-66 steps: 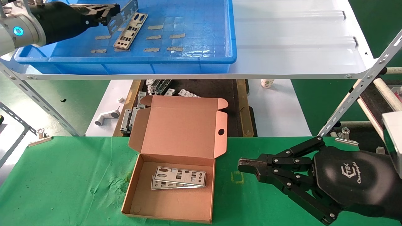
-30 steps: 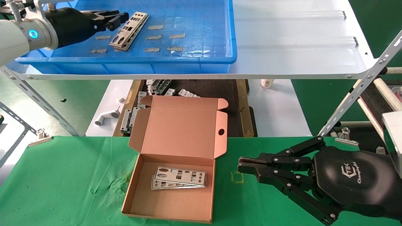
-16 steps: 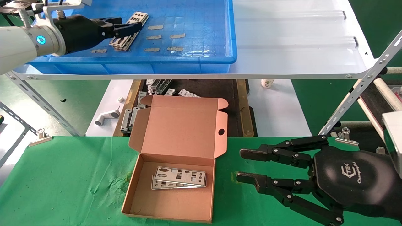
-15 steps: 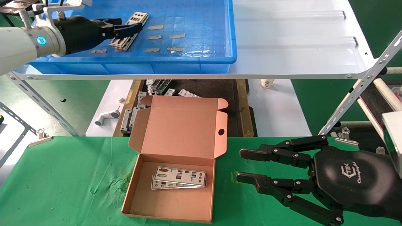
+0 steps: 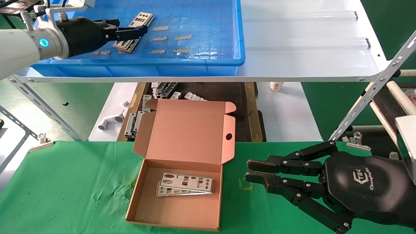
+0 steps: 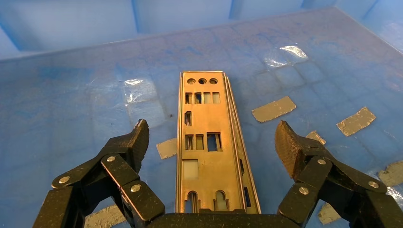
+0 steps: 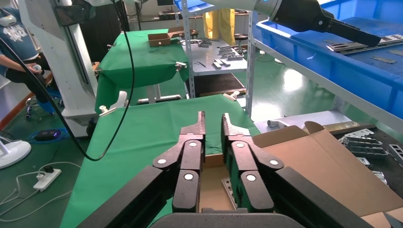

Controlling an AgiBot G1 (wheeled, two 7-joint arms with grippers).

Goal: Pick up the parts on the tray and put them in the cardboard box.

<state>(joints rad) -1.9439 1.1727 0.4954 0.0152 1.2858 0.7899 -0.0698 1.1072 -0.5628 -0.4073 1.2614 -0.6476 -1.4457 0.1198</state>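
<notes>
Two stacked silvery plates (image 5: 140, 19) lie in the blue tray (image 5: 201, 48) on the upper shelf. My left gripper (image 5: 143, 31) is open and low over them. In the left wrist view the plates (image 6: 204, 137) lie lengthwise between the spread fingers (image 6: 138, 142), untouched. The open cardboard box (image 5: 140, 182) sits on the green cloth and holds two plates (image 5: 185, 183). My right gripper (image 5: 250, 170) hovers right of the box with its fingertips a narrow gap apart, empty. The right wrist view shows that gripper (image 7: 212, 118), the box (image 7: 332, 161) and the tray (image 7: 332, 61).
The tray rests on a white metal shelf (image 5: 308, 39) with a slanted strut (image 5: 367, 97) at the right. Behind the box lie grey brackets (image 5: 133, 122) and a white pipe-like piece (image 5: 110, 121). Metal clips (image 5: 40, 141) hold the green cloth (image 5: 65, 188).
My left gripper laid the plate it held onto the other plate in the tray, let go, and moved over the stack. My right gripper opened wide, then narrowed again.
</notes>
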